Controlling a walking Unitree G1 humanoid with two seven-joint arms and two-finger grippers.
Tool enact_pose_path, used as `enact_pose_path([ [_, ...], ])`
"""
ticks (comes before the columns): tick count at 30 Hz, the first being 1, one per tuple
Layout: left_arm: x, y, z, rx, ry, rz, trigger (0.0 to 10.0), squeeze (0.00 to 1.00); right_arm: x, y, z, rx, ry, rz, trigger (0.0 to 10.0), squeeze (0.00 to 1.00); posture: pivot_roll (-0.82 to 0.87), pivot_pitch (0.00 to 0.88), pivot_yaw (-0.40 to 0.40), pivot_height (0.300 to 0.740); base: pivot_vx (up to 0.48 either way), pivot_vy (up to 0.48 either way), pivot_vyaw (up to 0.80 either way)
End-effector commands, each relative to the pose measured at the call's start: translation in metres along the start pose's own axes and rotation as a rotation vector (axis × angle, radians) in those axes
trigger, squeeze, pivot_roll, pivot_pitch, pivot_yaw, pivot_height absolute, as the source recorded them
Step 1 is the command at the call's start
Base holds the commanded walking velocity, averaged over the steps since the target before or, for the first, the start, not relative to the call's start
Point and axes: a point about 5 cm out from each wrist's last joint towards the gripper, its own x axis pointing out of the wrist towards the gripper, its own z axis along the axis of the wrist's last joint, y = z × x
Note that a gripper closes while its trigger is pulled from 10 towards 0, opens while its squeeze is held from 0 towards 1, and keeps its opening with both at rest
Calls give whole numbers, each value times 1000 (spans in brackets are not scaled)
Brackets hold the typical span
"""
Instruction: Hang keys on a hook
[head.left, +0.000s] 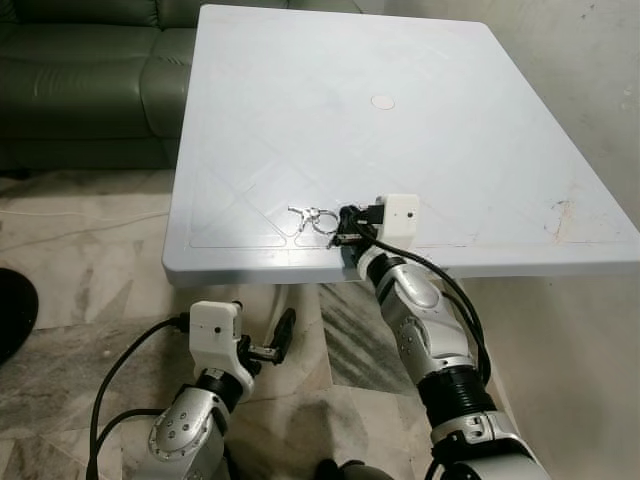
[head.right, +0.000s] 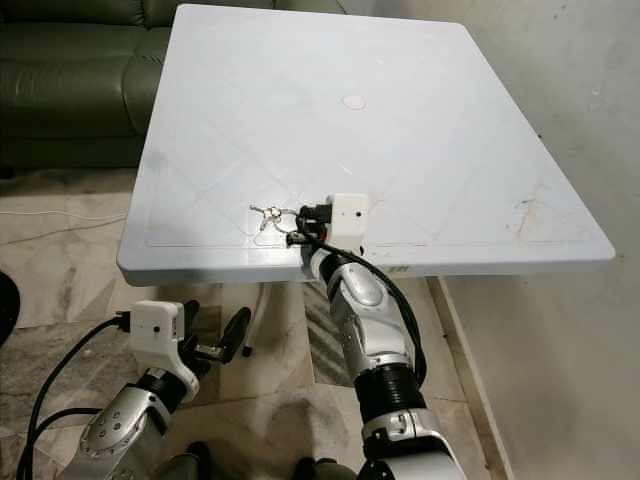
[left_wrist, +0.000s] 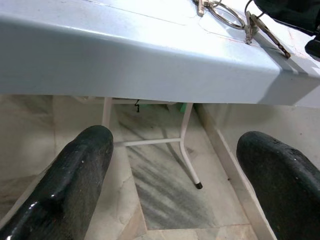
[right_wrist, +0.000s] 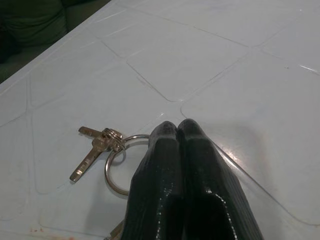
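Resting pressed-together fingers at lower centre of frame, the right gripper overlaps the keys, which stretch leftward along the table.

Silver keys on ring, flat near table front edge.

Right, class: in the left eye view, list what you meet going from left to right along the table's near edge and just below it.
Left gripper, below the table edge → keys on the tabletop → right gripper, fingers shut, beside the key ring.
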Motion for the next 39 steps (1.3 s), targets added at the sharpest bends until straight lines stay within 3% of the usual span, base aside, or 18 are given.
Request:
enact_pose_path([
  [1,-1,-1,-4,-9,16,9,10000,0,-1,-2,1,-5,-3,-2,10000,0,91,212,-130,740,0,0,0],
  [7,-1,0,-4,-12,16,12,10000,0,-1,-3,1,8,-16,-24,10000,0,91,216,-128,740,0,0,0],
  [8,0,0,-4,-12,16,12,10000,0,-2,-3,3,14,-32,-24,4510,0,92,215,-129,740,0,0,0],
  [9,0,0,-4,-13,15,13,10000,0,-3,-5,7,18,-67,-45,0,0,91,214,-129,740,0,0,0],
  [15,6,1,-1,-20,-2,16,10000,0,-5,-8,15,24,-105,-32,0,0,84,204,-127,740,0,0,0],
  [19,12,2,4,-42,-25,19,10000,0,-14,-7,27,-23,-231,69,0,0,76,191,-125,740,0,0,0],
  [20,15,2,6,-52,-35,21,10000,0,-16,-7,27,-33,-232,87,8941,0,74,189,-124,740,0,0,0],
  [21,17,2,8,-56,-43,21,10000,0,-18,-9,27,-43,-233,86,10000,0,70,181,-123,740,0,0,0],
  [25,26,3,17,-64,-82,16,10000,0,-33,-15,27,-42,-258,80,10000,0,65,170,-122,740,0,0,0],
  [30,37,3,26,-77,-127,-7,10000,0,-60,-30,18,-108,-253,32,10000,0,45,144,-113,740,0,0,0],
  [39,36,-4,14,-59,-123,2,10000,0,-88,-43,9,-152,-208,-18,10000,0,18,139,-119,740,0,0,0],
])
